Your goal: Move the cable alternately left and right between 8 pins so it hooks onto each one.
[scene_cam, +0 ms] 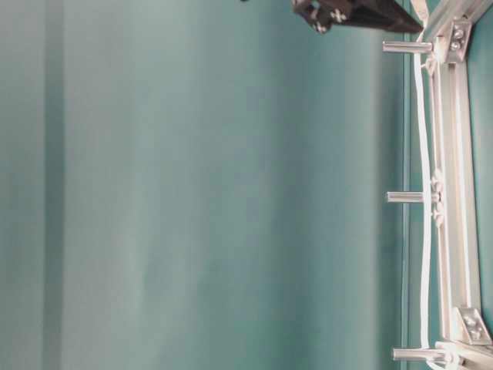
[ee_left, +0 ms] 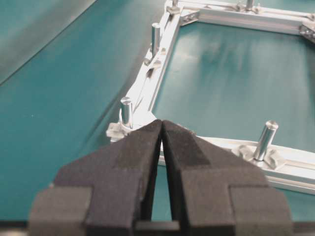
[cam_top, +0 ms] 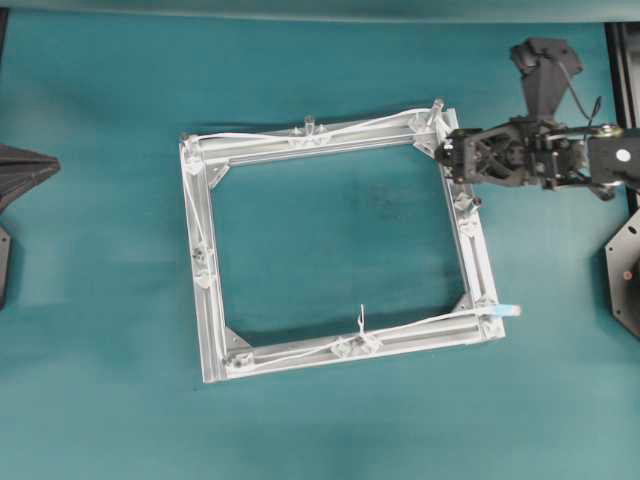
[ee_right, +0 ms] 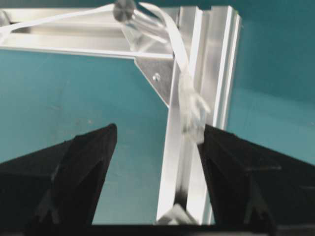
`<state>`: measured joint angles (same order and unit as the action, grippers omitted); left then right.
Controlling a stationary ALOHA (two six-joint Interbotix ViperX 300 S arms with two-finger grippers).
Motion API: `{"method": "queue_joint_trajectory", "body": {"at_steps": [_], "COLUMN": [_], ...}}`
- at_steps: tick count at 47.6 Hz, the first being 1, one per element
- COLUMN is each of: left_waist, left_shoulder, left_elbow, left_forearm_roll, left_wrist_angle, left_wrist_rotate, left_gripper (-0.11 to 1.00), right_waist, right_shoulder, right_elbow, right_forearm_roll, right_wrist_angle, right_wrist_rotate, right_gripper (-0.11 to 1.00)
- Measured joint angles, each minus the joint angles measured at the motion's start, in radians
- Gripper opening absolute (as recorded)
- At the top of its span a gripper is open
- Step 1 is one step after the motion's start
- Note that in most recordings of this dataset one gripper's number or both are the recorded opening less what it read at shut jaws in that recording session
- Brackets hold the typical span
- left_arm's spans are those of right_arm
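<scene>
A thin white cable [cam_top: 262,135] runs along a silver aluminium frame [cam_top: 478,262] with translucent-silvery pins [scene_cam: 407,47], on a plain teal tabletop [cam_top: 320,230]; the black right gripper [ee_right: 157,142] is unpatterned.

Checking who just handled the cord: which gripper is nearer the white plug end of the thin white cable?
Right. The right gripper stands open directly over the white plug end, which blurs between its fingers; the left gripper, shut, hovers at the frame's opposite corner.
</scene>
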<state>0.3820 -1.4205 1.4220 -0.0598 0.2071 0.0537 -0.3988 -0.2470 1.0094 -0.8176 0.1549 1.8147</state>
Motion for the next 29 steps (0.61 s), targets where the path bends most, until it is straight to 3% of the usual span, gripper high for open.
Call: {"method": "queue_joint_trajectory", "body": {"at_steps": [14, 29], "left_waist": [0.0, 0.0], "left_shoulder": [0.0, 0.0], "left_elbow": [0.0, 0.0], "left_forearm_roll": [0.0, 0.0], "left_wrist_angle": [0.0, 0.0], "left_wrist_rotate": [0.0, 0.0], "left_gripper": [0.08, 0.08], "right_waist": [0.048, 0.069], "right_shoulder": [-0.112, -0.212], "right_elbow": [0.078, 0.094], "right_forearm_roll": [0.055, 0.04], "right_wrist_angle": [0.009, 0.041], "right_wrist_rotate": [0.003, -0.026], "right_gripper": [0.7, 0.7]}}
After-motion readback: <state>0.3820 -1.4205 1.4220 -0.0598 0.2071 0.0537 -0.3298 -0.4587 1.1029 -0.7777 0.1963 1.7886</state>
